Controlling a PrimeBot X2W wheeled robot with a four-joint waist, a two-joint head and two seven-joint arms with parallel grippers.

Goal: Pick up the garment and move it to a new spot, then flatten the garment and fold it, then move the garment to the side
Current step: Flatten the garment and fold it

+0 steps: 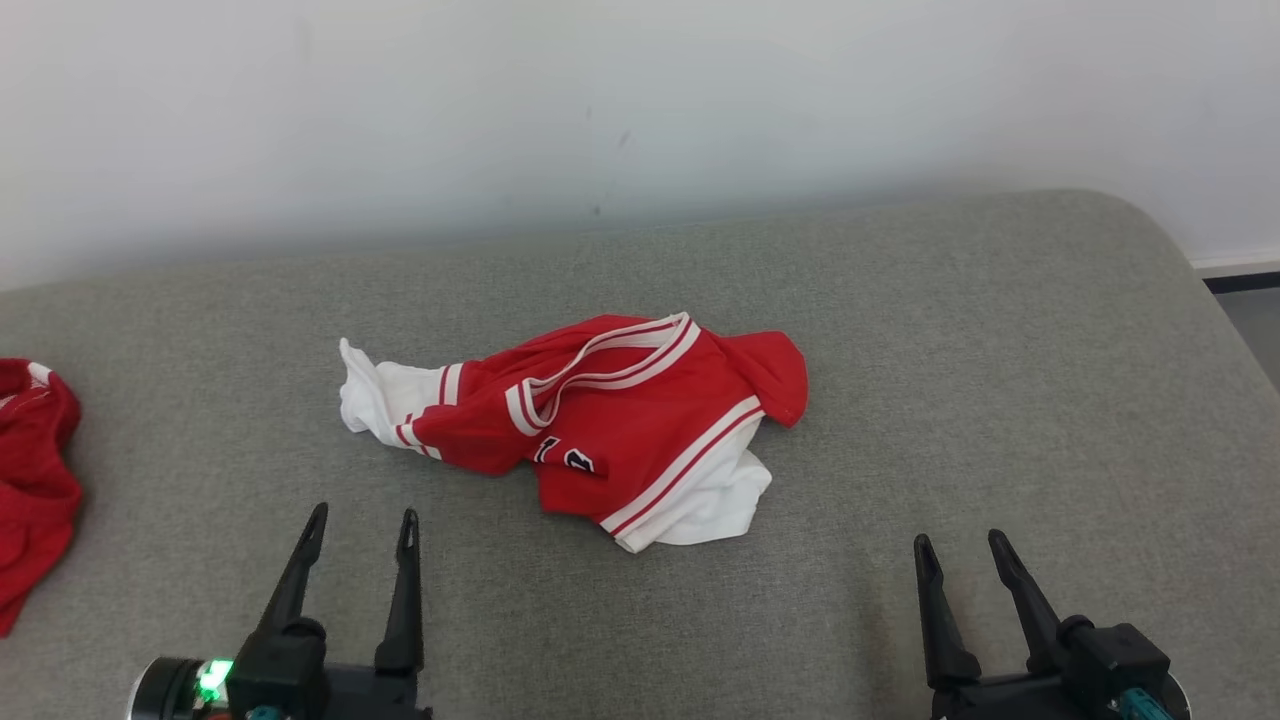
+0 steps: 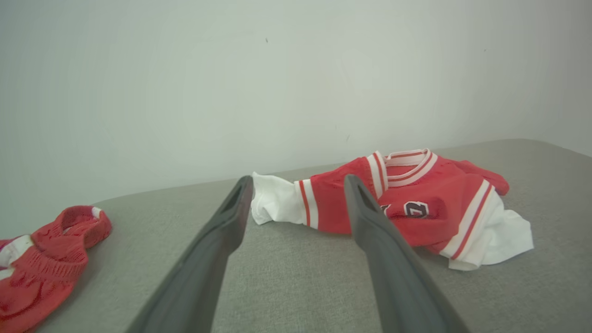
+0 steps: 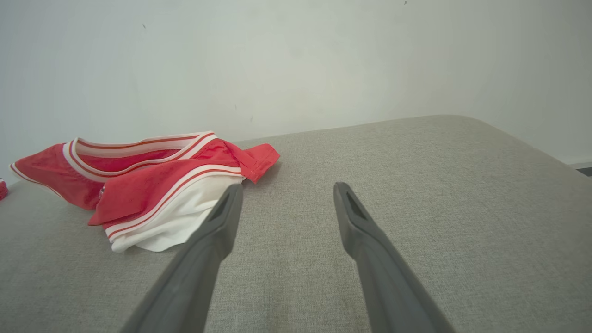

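The garment (image 1: 600, 425) is a red and white jersey with striped trim, lying crumpled in the middle of the grey cushioned surface (image 1: 950, 400). My left gripper (image 1: 362, 520) stands open near the front edge, to the garment's lower left, with nothing between its fingers. Far off at the lower right, my right gripper (image 1: 960, 547) is open and empty too. In the left wrist view the garment (image 2: 416, 203) lies beyond and right of the open fingers (image 2: 222, 231). The right wrist view has the garment (image 3: 148, 189) to the left of the open fingers (image 3: 356, 226).
A second red garment (image 1: 30, 470) lies bunched at the left edge of the surface, also seen as a red garment (image 2: 46, 254) in the left wrist view. A pale wall (image 1: 640, 110) rises behind. The surface rounds off at its right end (image 1: 1180, 260).
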